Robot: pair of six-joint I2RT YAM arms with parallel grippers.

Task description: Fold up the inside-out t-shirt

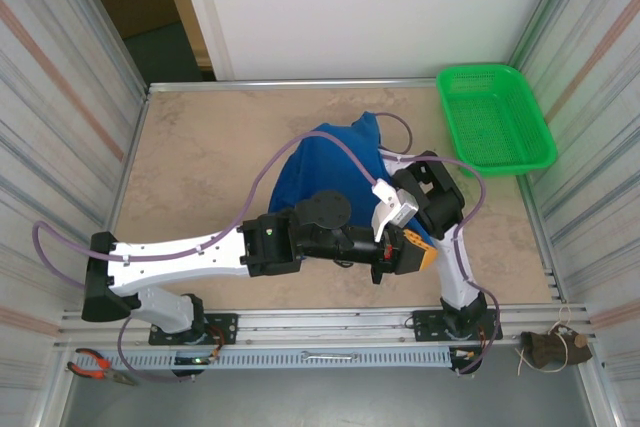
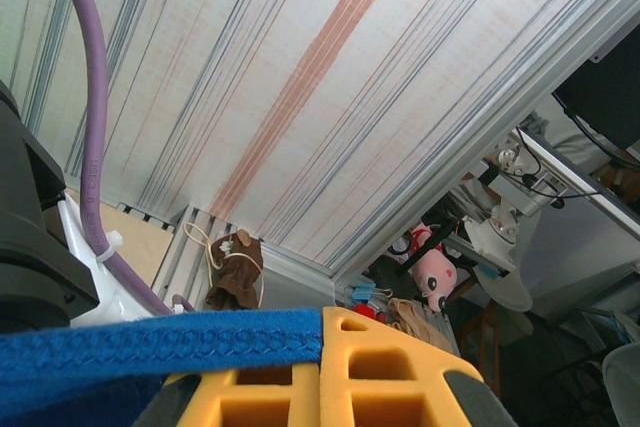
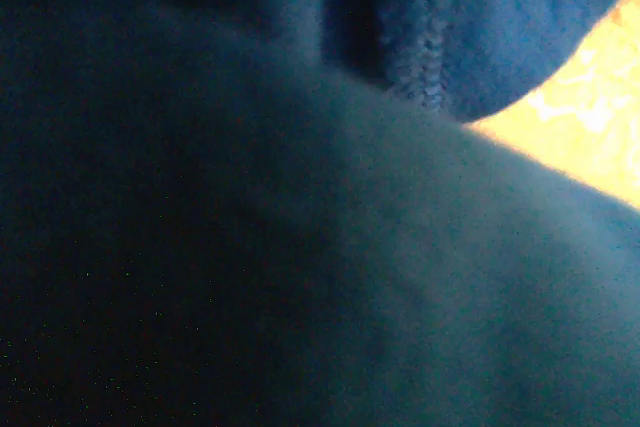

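Spreading judged the step in hand. Surface [image 1: 200, 167]: tan, carrying the heap. Inside-out t-shirt [image 1: 320, 162]: royal blue, bunched right of centre, near edge at the claws. Left claw [image 2: 322, 337]: pressed together on the stitched hem [image 2: 150, 342]. Right claw [image 1: 392, 205]: closed tight, smothered in blue cloth; its catch cannot be told. Handling: part the claws sideways, hem taut, before any fold.

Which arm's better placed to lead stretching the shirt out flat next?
Left, probably: the left hand is shut on the t-shirt at its stitched hem, a clean edge to pull. The right hand is shut, buried in bunched cloth; what it grips is unclear.
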